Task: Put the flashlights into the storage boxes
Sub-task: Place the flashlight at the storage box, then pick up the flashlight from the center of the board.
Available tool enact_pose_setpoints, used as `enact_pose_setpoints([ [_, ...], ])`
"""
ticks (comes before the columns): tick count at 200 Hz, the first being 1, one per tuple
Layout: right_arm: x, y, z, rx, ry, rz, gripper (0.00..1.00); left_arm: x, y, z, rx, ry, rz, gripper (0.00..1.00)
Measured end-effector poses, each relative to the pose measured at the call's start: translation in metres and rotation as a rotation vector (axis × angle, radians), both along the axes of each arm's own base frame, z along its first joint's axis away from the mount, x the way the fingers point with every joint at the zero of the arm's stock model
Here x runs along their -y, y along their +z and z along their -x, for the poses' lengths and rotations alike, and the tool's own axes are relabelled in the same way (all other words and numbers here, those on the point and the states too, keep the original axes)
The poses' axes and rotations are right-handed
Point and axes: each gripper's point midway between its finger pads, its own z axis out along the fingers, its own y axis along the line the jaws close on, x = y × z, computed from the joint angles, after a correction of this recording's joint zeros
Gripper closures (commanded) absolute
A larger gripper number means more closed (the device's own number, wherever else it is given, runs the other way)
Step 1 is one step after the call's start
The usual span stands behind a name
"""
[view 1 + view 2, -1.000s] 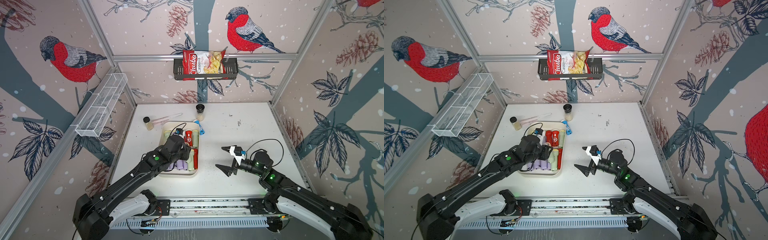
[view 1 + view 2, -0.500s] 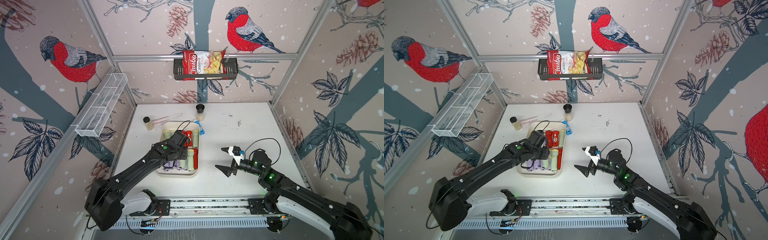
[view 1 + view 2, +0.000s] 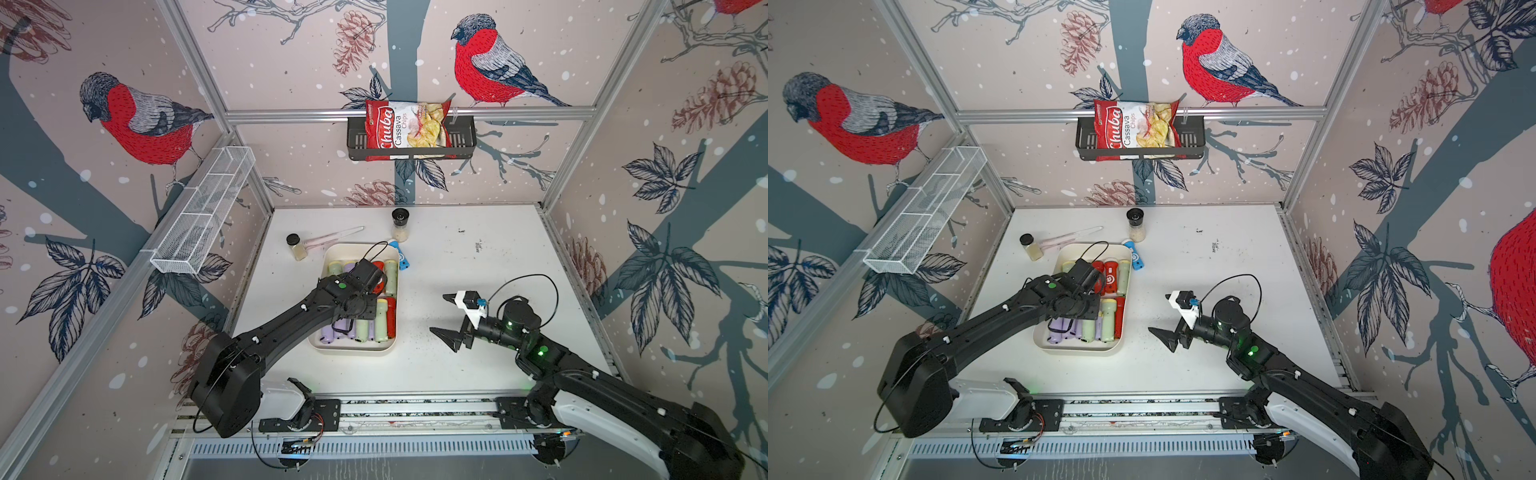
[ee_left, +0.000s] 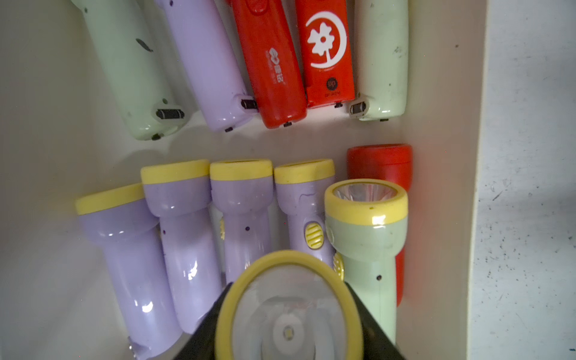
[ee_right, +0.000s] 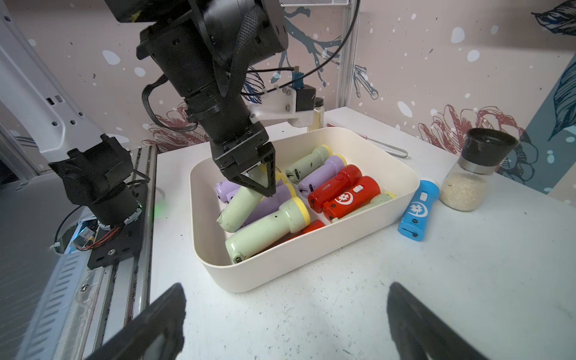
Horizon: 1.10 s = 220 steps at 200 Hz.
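Left fingers clasp a pale green flashlight over the tray — right fingers spread wide.

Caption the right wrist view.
Left gripper holds a pale green flashlight tilted over the crowded tray; blue flashlight lies outside.

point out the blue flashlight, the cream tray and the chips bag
blue flashlight [image 5: 417, 209], right wrist view, middle of its body
cream tray [image 5: 280, 265], right wrist view, its near outer wall
chips bag [image 3: 405, 132], in a top view, middle of its front
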Motion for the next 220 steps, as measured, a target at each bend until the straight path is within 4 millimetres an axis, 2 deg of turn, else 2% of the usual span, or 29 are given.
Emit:
enact_pose_setpoints([
  [7, 0.000, -0.001, -0.001, -0.003, -0.005, 0.004, 0.00, 0.000, 0.003, -0.002, 0.011, 0.003, 0.002, 0.43],
  [18, 0.001, -0.002, -0.003, -0.003, -0.019, 0.007, 0.00, -0.001, 0.009, -0.004, 0.035, 0.009, 0.004, 0.31],
  [22, 0.002, -0.001, -0.004, -0.003, -0.024, 0.007, 0.00, -0.002, 0.011, -0.005, 0.042, 0.011, 0.005, 0.24],
  [23, 0.002, -0.001, -0.004, -0.003, -0.025, 0.007, 0.00, -0.002, 0.012, -0.005, 0.044, 0.011, 0.006, 0.21],
  [25, 0.002, -0.001, -0.004, -0.004, -0.027, 0.007, 0.01, -0.002, 0.013, -0.005, 0.048, 0.011, 0.007, 0.07],
  [29, 0.002, -0.001, -0.005, -0.006, -0.031, 0.007, 0.00, -0.002, 0.015, -0.005, 0.055, 0.012, 0.010, 0.04],
  [57, 0.003, 0.001, -0.018, -0.040, -0.099, 0.002, 0.00, -0.006, 0.032, -0.008, 0.115, 0.040, 0.030, 0.03],
  [94, 0.002, 0.004, -0.045, -0.120, -0.218, 0.001, 0.00, -0.011, 0.057, -0.013, 0.221, 0.043, 0.060, 0.03],
  [142, 0.002, -0.020, -0.092, -0.328, -0.424, 0.012, 0.00, -0.026, 0.083, -0.011, 0.389, 0.062, 0.106, 0.04],
  [171, 0.000, -0.039, -0.124, -0.430, -0.539, 0.022, 0.00, -0.032, 0.084, -0.010, 0.443, 0.062, 0.102, 0.03],
  [197, -0.020, -0.053, -0.143, -0.470, -0.540, 0.071, 0.16, -0.038, 0.081, -0.013, 0.456, 0.081, 0.084, 0.04],
  [220, -0.043, -0.068, -0.162, -0.516, -0.507, 0.120, 0.20, -0.045, 0.076, -0.017, 0.461, 0.111, 0.092, 0.04],
])
